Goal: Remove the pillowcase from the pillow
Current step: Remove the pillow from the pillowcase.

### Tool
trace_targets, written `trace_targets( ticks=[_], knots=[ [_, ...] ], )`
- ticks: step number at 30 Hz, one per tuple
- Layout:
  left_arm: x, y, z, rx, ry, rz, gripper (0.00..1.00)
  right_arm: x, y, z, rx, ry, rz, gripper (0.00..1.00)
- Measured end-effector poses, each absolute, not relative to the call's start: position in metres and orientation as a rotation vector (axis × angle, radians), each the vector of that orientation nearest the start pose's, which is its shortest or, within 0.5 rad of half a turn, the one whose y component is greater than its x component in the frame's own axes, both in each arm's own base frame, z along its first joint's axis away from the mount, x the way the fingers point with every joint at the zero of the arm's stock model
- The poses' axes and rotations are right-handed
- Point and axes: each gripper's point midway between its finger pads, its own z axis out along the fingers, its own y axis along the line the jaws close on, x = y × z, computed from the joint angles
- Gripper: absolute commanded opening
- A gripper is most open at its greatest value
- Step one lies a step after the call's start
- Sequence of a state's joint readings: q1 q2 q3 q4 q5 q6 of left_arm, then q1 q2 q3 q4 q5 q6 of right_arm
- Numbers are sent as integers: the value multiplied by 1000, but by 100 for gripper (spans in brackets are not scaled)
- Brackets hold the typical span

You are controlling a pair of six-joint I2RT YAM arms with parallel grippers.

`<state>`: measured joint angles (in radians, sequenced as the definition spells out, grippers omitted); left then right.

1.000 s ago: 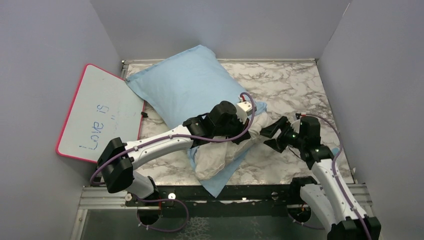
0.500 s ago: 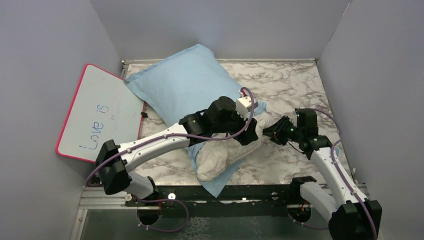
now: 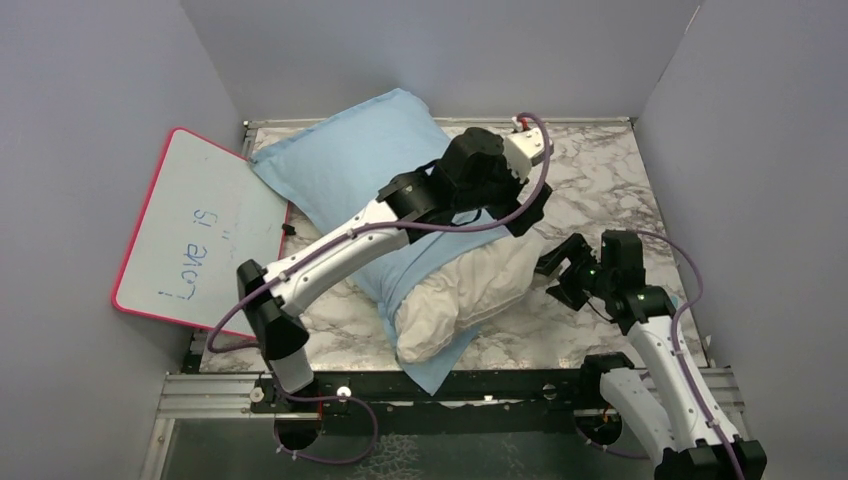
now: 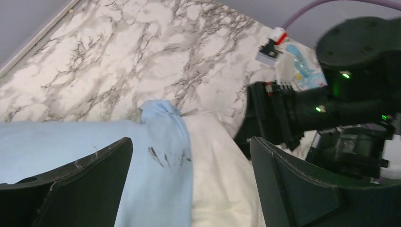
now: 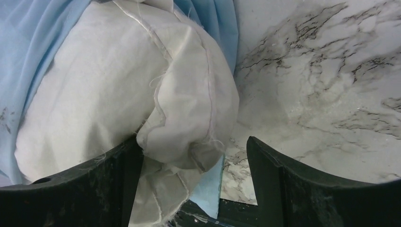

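The light blue pillowcase (image 3: 340,175) still wraps the far part of the off-white pillow (image 3: 460,290), whose near end bulges out bare. My left gripper (image 3: 522,212) hangs open above the pillowcase's mouth. In the left wrist view the gripper (image 4: 191,156) holds nothing, and the bunched pillowcase edge (image 4: 163,137) and the pillow (image 4: 222,184) lie below it. My right gripper (image 3: 562,272) stands open at the pillow's right corner. In the right wrist view that corner (image 5: 189,109) sits between the spread jaws of the gripper (image 5: 194,151), against the left finger and apart from the right one.
A pink-rimmed whiteboard (image 3: 200,235) leans at the left wall. Grey walls close in on three sides of the marble table (image 3: 600,170). A flap of the pillowcase (image 3: 435,370) spreads under the pillow near the front rail. The right arm's wrist (image 4: 340,104) shows close in the left wrist view.
My left gripper has opened, let go of the cloth and risen toward the far right. My right gripper closed partway, then opened. Less white pillow is bare.
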<state>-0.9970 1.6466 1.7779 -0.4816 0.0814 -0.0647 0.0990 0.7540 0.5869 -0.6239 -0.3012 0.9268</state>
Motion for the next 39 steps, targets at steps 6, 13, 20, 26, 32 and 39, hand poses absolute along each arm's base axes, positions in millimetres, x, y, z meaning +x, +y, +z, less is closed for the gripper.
trace_targets(
  ticks=[6,13,20,26,32,39],
  knots=[
    [320,-463,314,1038,1792,-662,99,204,117,120,902,2302,952,84],
    [355,-489,214,1185,1944,-630,99,199,119,128,906,2220,1017,85],
    [340,-483,184,1287,2021,-715,92,196,120,128,900,2206,1032,85],
    [335,-479,179,1330,2031,-739,76,197,122,125,899,2225,1047,85],
    [329,-476,176,1362,2041,-762,44,198,126,129,873,2219,1075,86],
    [323,-475,173,1398,2037,-799,0,201,129,140,842,2181,1120,86]
  ],
)
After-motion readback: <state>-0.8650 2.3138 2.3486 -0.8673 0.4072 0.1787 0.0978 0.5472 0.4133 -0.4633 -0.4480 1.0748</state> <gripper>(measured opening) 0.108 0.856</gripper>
